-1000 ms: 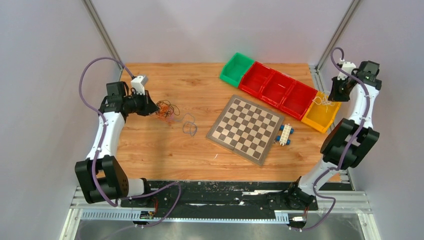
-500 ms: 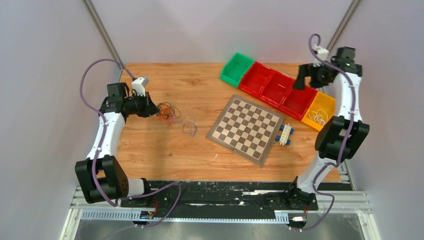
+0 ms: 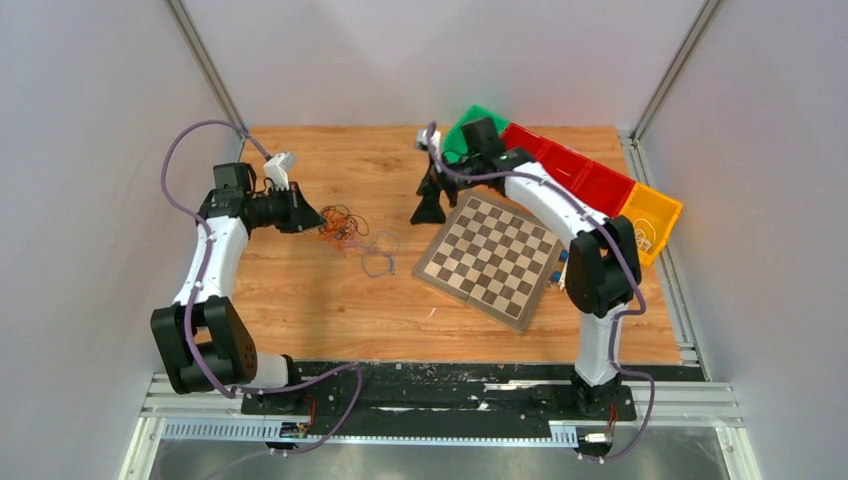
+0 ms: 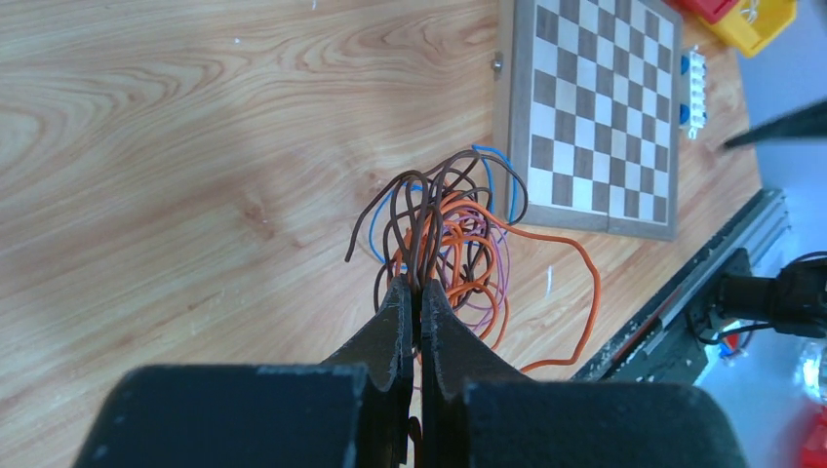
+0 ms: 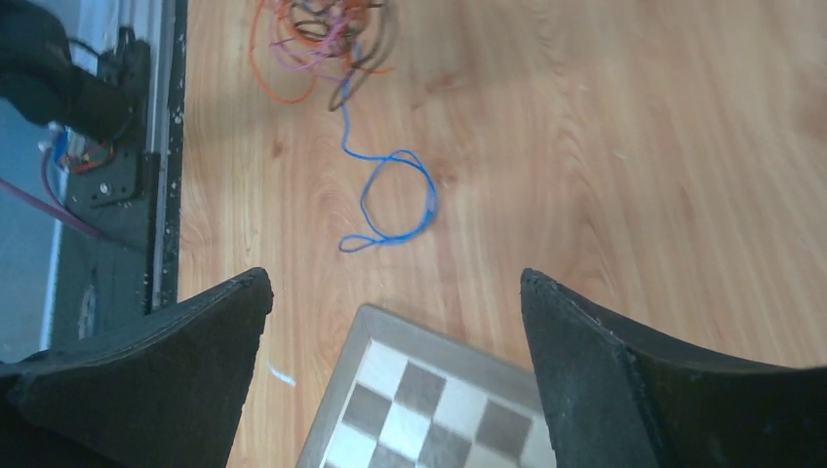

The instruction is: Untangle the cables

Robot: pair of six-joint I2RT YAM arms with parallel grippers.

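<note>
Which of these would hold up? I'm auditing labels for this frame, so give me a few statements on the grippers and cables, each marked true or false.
1. The left gripper is shut on the cables. True.
2. The right gripper is shut. False: its jaws stand wide open with nothing between them.
3. A blue loop trails out of the tangle and lies on the table, apart from the chessboard. True.
4. The right gripper hangs over the yellow bin. False: it is above the chessboard's corner, on the side facing the cables.
</note>
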